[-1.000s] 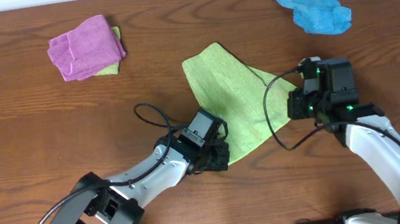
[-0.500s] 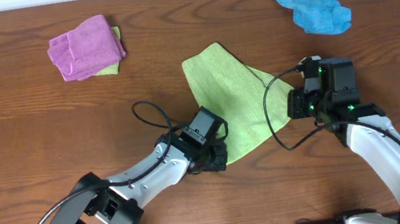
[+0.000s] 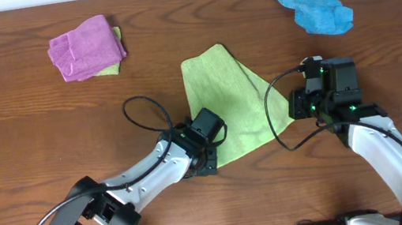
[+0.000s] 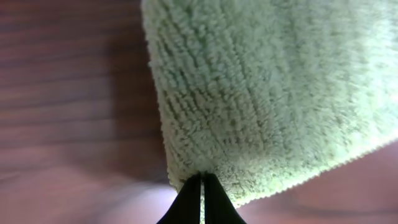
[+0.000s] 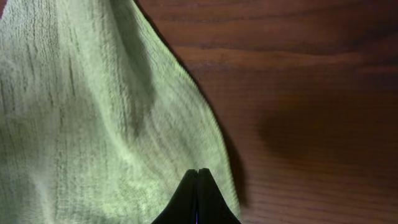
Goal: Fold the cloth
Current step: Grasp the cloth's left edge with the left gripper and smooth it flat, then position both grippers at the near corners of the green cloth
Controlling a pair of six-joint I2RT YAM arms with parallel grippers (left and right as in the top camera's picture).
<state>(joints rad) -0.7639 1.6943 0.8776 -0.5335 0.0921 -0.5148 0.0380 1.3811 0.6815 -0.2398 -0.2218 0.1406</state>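
Left gripper [image 3: 213, 150] has dragged the green cloth [image 3: 224, 97] leftward; it alone pinches a near corner, mid-fold, so next drag that further left.

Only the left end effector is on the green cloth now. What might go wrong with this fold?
1. The left end effector pinches only the very hem of the green cloth, so it may slip out when lifted.
2. The right end effector holds nothing; uneven pulls could skew the fold.
3. The left arm's cable loop lies near the cloth and might snag.
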